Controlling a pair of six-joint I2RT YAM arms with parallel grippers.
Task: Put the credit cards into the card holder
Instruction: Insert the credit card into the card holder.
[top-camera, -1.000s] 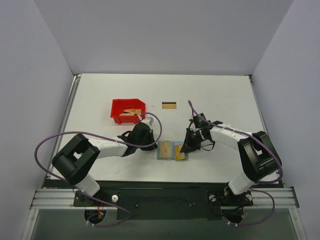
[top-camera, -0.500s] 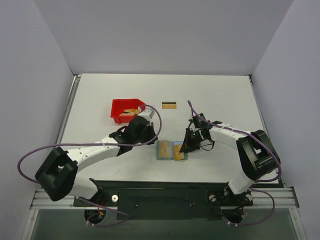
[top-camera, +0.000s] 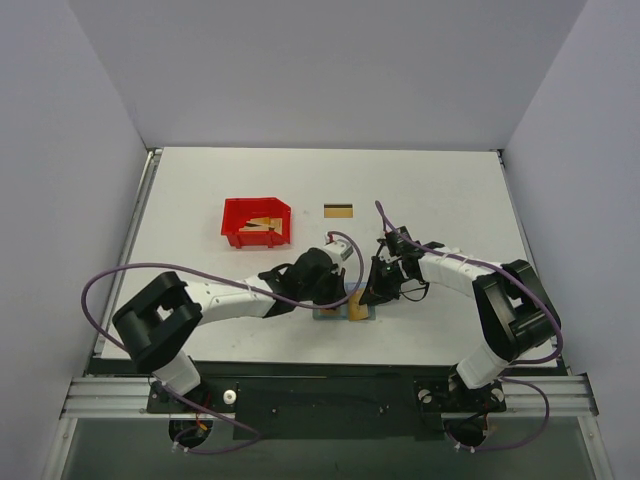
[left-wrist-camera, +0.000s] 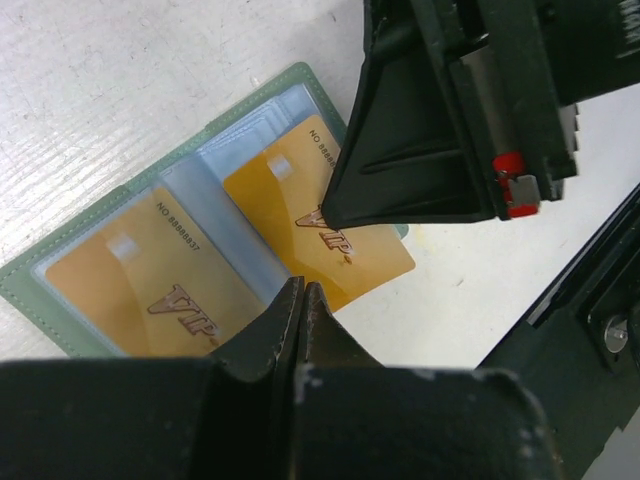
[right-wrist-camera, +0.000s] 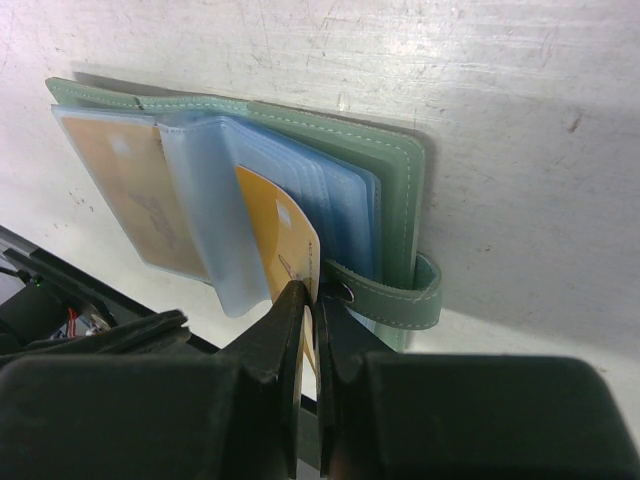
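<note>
1. Our left gripper (left-wrist-camera: 300, 293), fingers pressed together with nothing between them, hovers at the near edge of a small grey-green folding card holder (right-wrist-camera: 400, 190) lying open on the white table (top-camera: 440, 190).
2. Our right gripper (right-wrist-camera: 308, 297) pinches a thin gold-tan credit card (right-wrist-camera: 275, 225) sticking out of one light blue pocket.
3. We see a second gold card (left-wrist-camera: 130, 290) tucked in the other pocket.
4. Farther back, a red plastic bin (top-camera: 232, 215) holds more tan cards (top-camera: 262, 224); one dark-striped card (top-camera: 338, 210) lies alone beside it.
</note>
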